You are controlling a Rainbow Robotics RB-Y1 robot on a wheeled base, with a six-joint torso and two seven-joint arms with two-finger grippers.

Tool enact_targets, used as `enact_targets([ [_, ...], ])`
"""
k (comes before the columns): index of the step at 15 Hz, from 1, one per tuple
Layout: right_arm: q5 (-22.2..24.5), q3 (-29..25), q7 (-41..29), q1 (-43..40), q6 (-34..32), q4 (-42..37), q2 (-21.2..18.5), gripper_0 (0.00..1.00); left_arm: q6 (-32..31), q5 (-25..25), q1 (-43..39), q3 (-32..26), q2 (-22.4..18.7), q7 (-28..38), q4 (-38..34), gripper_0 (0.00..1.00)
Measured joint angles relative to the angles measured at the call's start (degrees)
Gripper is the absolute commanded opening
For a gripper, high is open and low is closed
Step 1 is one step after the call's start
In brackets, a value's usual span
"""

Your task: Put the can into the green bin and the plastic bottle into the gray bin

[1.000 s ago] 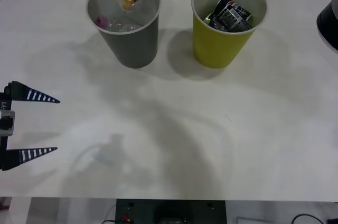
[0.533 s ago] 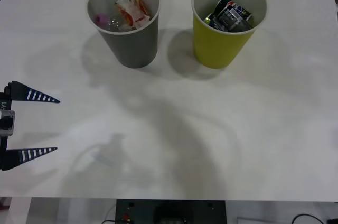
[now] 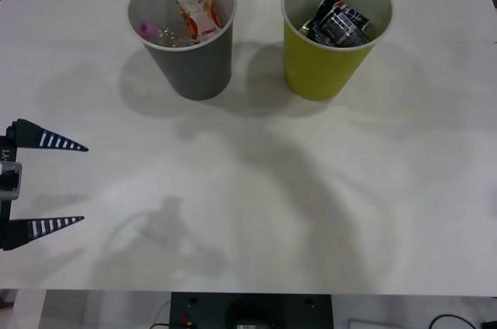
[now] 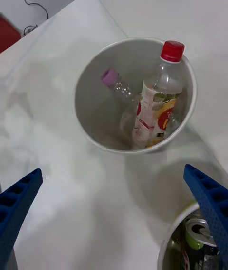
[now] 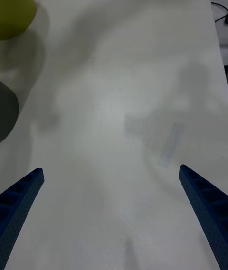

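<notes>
A: L gripper (image 3: 78, 183) at the near-left table edge, fingers spread wide, holding nothing. Its body is cut off by the frame. Bare white table (image 3: 256, 212) in front of it, lots of room.

B: Gray bin (image 3: 194, 65)?

A: Far ahead of L gripper, just under R gripper (image 4: 114, 213). Plastic bottle (image 3: 198, 11) stands tilted inside, red cap poking over the far rim. Label shows fruit, txt unreadable. A pink-cap bottle (image 4: 116, 85) lies beside it, mostly hidden.

B: R gripper state?

A: Wide open, empty, hovering above that bin; one blue tip at the top edge in front view.

B: Green bin (image 3: 326, 65)?

A: Just right of the gray one, small gap. Can (image 3: 338, 22) inside, dark, crumpled, print not legible.
</notes>
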State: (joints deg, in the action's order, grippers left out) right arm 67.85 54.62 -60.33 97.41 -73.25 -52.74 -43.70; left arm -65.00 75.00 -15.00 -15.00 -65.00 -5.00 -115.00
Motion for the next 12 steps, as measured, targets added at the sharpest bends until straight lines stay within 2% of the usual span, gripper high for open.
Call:
enact_targets([
  [4,-1.5,-6.2,2.4,-6.7,-2.6,-8.5,-7.7,1.00,0.0,0.0,0.0,0.0,0.0,0.0,0.0,0.98],
  [9,-0.9,-16.4,4.4,-20.8,-2.7,-26.8,-17.5,1.00,0.0,0.0,0.0,0.0,0.0,0.0,0.0,0.98],
  [12,-1.4,-23.4,11.0,-31.0,-2.7,-33.8,-21.0,1.00,0.0,0.0,0.0,0.0,0.0,0.0,0.0,0.98],
])
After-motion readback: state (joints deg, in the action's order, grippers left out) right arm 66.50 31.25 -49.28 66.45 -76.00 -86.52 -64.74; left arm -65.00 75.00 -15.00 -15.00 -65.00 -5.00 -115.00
